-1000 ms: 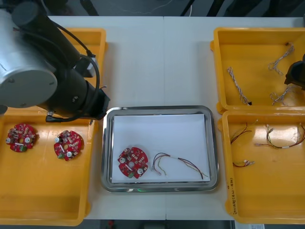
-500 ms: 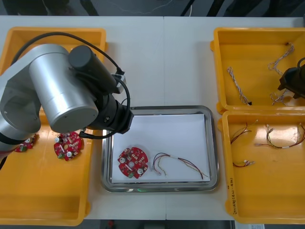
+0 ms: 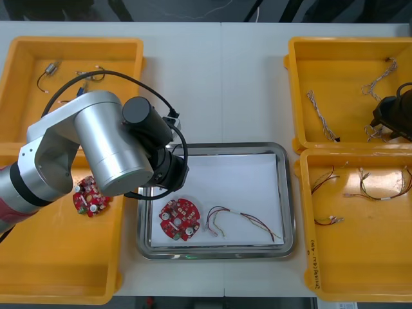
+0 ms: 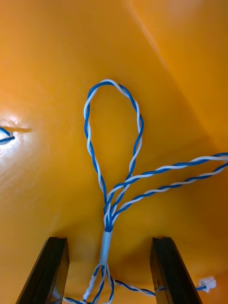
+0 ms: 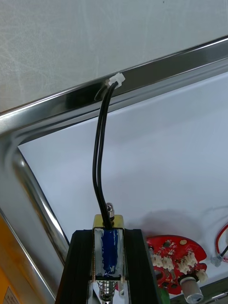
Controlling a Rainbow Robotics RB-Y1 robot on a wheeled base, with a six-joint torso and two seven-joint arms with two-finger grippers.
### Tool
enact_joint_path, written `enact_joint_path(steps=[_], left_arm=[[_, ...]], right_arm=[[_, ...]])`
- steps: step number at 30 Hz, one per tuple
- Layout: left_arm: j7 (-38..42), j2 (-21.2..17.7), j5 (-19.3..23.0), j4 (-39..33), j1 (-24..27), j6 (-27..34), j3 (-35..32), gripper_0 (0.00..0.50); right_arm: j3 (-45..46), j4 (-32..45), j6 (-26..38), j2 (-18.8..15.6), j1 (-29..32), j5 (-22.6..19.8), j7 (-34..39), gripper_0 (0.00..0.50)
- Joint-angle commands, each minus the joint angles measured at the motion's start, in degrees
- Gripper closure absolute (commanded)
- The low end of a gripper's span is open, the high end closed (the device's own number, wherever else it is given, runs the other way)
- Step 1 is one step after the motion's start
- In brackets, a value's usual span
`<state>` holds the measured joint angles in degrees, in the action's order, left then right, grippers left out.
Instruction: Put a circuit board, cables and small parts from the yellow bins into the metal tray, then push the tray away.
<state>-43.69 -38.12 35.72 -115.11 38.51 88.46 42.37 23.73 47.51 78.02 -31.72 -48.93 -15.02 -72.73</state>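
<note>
— What lies nearest us in the front view?

— Low in the middle of the frame we see the metal tray [image 3: 215, 149], white inside. A circuit board [image 3: 179, 219] sits at its lower left, with a red and yellow cable [image 3: 245, 223] just to the right of it.

— And our left arm?

— The left arm [image 3: 109, 154] crosses the left centre of the frame and covers the tray's upper left corner. On its wrist camera, our left gripper [image 5: 109, 232] is clenched on a small metal part [image 5: 109, 248] with a blue body, over the white floor. A black cable [image 5: 98, 156] runs from the part away from the fingers, and its white plug reaches the tray's rim.

— Farther out?

— At the frame's right edge, our right gripper [image 4: 109, 241] hangs in the upper right yellow bin [image 3: 335, 51]. Its fingers are released and stand either side of a twisted blue and white cable [image 4: 114, 156], which lies on the bin floor and touches neither. The upper left yellow bin [image 3: 26, 84] holds more small parts with cables.
</note>
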Motion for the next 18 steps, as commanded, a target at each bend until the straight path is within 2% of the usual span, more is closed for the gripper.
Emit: enact_joint_path(steps=[1,6,7,8,9,10,12,15,17,18], left_arm=[[4.40,0.94,-1.18,1.55,2.35,-2.51,2.01,0.500],[4.66,0.50,-2.24,3.05,2.35,-4.62,4.12,0.500],[4.75,0.41,-2.50,3.22,2.35,-4.79,4.47,0.500],[4.75,0.32,-2.67,3.31,2.35,-4.88,4.56,0.500],[4.84,0.24,-2.59,3.31,2.35,-4.88,4.65,0.500],[5.02,0.24,-2.59,3.31,2.27,-4.79,4.65,0.500],[5.19,0.24,-2.32,3.31,2.35,-4.88,4.65,0.500],[5.54,0.24,-2.15,3.13,2.35,-4.97,4.65,0.494],[5.90,0.24,-2.15,3.05,2.35,-5.32,4.65,0.363],[6.07,0.24,-2.06,3.05,2.35,-5.49,4.65,0.248]], right_arm=[[-2.55,0.21,-1.82,-1.94,-1.08,-0.18,2.16,0.000],[-2.64,0.21,-2.34,-2.03,-0.55,-0.27,1.72,0.000],[-2.64,0.21,-2.43,-1.94,-0.55,-0.27,1.72,0.023],[-2.64,0.13,-2.43,-1.94,-0.55,-0.27,1.72,0.054],[-2.64,0.13,-2.43,-1.94,-0.46,-0.27,1.72,0.150],[-2.64,0.21,-2.43,-1.94,-0.38,-0.27,1.80,0.285],[-2.55,0.21,-2.61,-2.03,-0.29,-0.18,1.72,0.360],[-2.55,0.21,-2.61,-2.03,-0.29,-0.27,1.54,0.426],[-2.55,0.21,-2.61,-2.03,-0.20,-0.18,1.54,0.464],[-2.55,0.21,-2.61,-2.03,-0.29,0.00,1.54,0.484]])
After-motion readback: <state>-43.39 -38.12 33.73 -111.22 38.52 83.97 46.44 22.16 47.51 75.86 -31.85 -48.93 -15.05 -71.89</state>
